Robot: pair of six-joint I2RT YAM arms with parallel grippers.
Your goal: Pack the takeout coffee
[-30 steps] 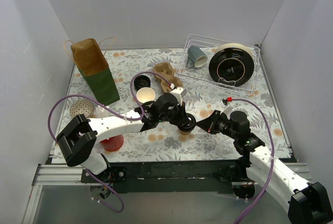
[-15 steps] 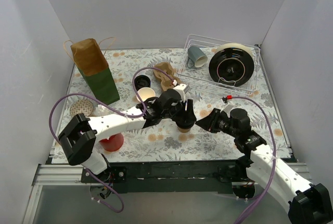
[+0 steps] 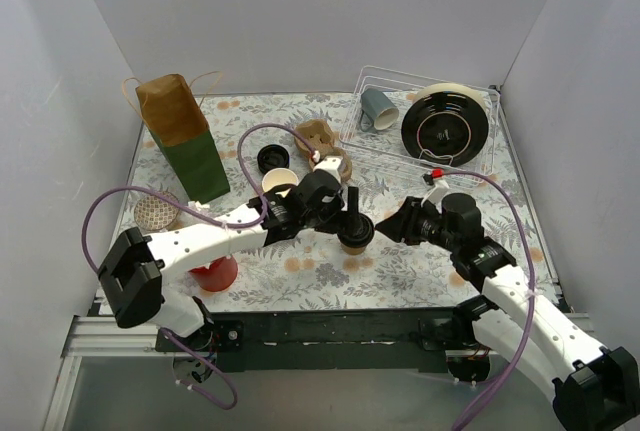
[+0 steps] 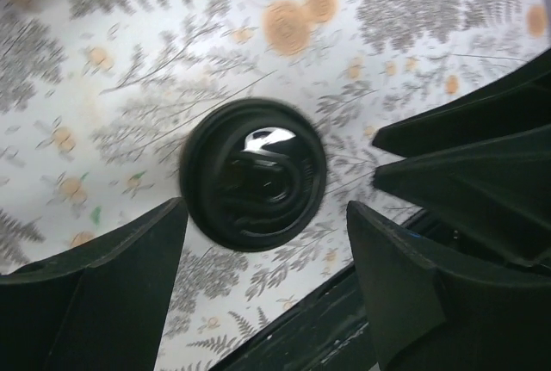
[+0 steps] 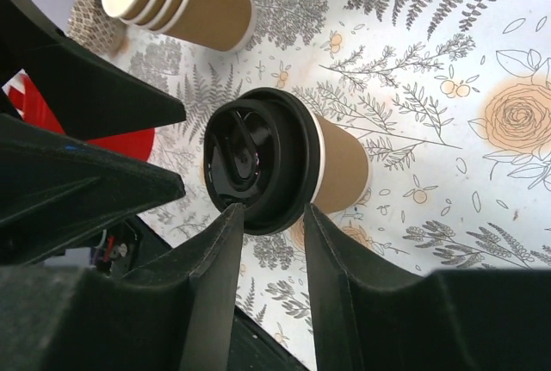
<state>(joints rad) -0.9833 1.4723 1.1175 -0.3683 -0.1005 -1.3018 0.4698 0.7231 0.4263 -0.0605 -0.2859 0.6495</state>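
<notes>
One takeout coffee [image 3: 355, 235], a tan kraft cup with its black lid on, stands upright on the floral table between both arms. My left gripper [image 3: 350, 217] hovers open just above it; in the left wrist view the lid [image 4: 254, 173] lies under the spread fingers [image 4: 103, 293] of that gripper [image 4: 267, 207], untouched. My right gripper [image 3: 386, 226] is open just to the cup's right. In the right wrist view the lidded cup [image 5: 340, 164] sits just past the tips of that gripper [image 5: 271, 209], with only table between the fingers. A stack of lidless kraft cups [image 3: 280, 183] stands further back.
A loose black lid [image 3: 271, 159] and a cardboard carrier [image 3: 320, 145] lie behind the stack. A brown and green paper bag [image 3: 185, 136] stands back left. A red cup [image 3: 215, 274] is near the left arm. A wire rack [image 3: 480, 166] back right holds a mug [image 3: 378, 109] and a black plate [image 3: 445, 126].
Both grippers have gone from shut to open. The left one has risen a little above the cup, and the right one has edged closer to the cup.
</notes>
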